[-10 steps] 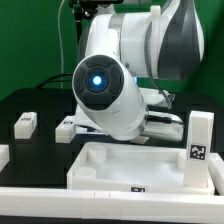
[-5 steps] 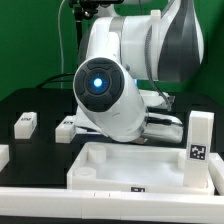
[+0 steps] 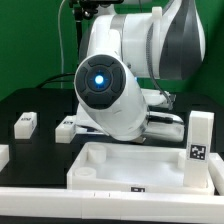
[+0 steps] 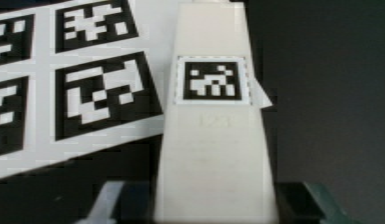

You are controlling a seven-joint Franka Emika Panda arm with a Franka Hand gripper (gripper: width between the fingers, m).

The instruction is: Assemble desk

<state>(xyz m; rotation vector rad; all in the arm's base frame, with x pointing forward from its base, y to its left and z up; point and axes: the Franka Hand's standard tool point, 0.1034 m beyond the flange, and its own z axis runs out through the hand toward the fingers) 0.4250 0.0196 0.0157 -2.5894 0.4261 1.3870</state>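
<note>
A white square-section leg with a black-and-white tag on its face lies on the black table, running lengthwise away from the wrist camera. My gripper straddles its near end. One finger stands on each side, and the dark pads press against the leg's flanks, so the gripper is shut on it. In the exterior view the arm's bulk hides the gripper and this leg. The desk panel, white and rimmed with round corner sockets, lies at the front.
The marker board lies right beside the held leg. Two loose legs lie at the exterior view's left, and another leg stands upright at its right. A white rail runs along the front edge.
</note>
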